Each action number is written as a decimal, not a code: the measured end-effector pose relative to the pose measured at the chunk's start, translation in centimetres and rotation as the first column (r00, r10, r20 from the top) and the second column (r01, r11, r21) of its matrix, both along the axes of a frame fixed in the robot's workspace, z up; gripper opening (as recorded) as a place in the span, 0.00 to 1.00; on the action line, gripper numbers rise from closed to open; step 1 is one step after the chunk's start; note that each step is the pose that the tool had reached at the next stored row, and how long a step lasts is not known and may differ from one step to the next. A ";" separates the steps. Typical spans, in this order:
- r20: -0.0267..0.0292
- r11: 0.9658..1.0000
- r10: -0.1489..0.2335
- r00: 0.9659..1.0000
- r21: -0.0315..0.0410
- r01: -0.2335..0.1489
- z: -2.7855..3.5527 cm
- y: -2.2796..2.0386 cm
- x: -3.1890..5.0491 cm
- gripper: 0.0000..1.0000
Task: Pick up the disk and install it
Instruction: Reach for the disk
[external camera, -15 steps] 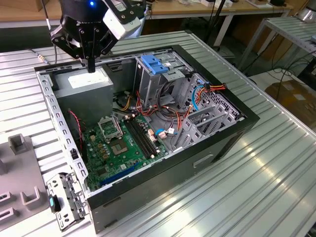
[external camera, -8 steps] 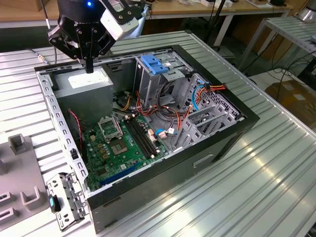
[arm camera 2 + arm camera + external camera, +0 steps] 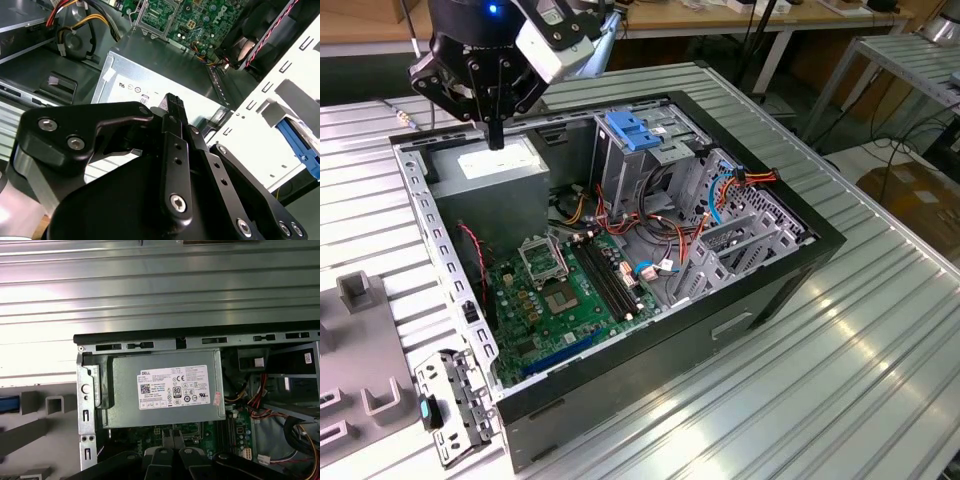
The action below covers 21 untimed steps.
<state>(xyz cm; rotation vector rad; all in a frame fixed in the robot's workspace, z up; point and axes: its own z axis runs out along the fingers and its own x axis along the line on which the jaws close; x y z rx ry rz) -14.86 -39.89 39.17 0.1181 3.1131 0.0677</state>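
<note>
Two items to log, tool and disk: how did each stand? (clerk)

Item one, tool: fingers pressed together on nothing. It hung just above the grey power-supply box, at a corner of the open computer case. Item two, disk: in both wrist views I saw no more of it than a blue strip. I took that strip for the disk's side rail, lodged at the grey fixture on the worktop. It lay outside the case wall and apart from the tool. Its label and metal face were cut off from me. (operator)

Progress entry, then: what was done, and what was outstanding? (clerk)

Pick-up: not done, in my judgement, since the tool carried nothing and stood over the power-supply box, not over the disk. Installation: not done. The metal cage with its blue latch sat inside the case, near the cables and well apart from the tool. Whether its bay stood free I could not tell. The motherboard lay exposed on the case floor. I logged both steps, the reach to the fixture and the seating in the case, as outstanding. (operator)
</note>
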 end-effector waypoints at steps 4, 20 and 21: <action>0.000 1.000 0.000 1.000 0.000 0.000 -0.01 0.00 -0.14 0.11; 0.000 1.000 0.000 1.000 0.000 0.000 -0.11 0.00 -0.73 0.11; 0.000 1.000 0.000 1.000 0.000 0.000 -0.12 0.00 -0.75 0.11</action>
